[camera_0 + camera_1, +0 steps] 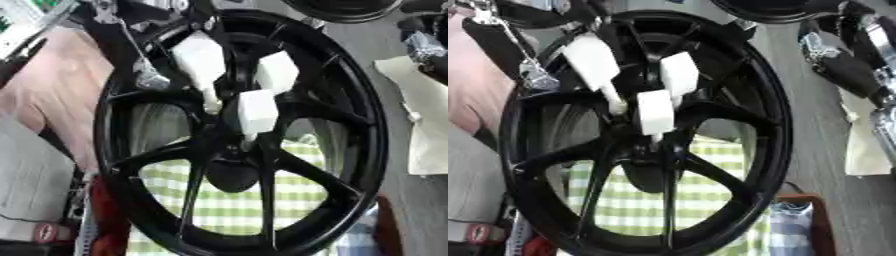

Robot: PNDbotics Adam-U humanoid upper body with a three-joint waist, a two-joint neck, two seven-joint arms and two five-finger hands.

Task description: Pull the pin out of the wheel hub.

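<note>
Far left: pink cloth (52, 90) and a grey surface (31, 185) lie beside the wheel. Centre: black wheel hub (241, 150) lies flat, facing up, filling most of the view, spokes running out from its middle; green-checked cloth (236, 200) shows thru the spoke gaps. Left hand (206, 62) comes in from top left w/ dark, metal-tipped fingers (258, 111) at the wheel's upper left, near a white block-headed pin. Can't tell whether they hold the pin. Right: right hand (842, 60) shows at the upper right edge, apart from the wheel; can't tell its state. White paper (429, 115) lies on the grey counter (411, 210).
</note>
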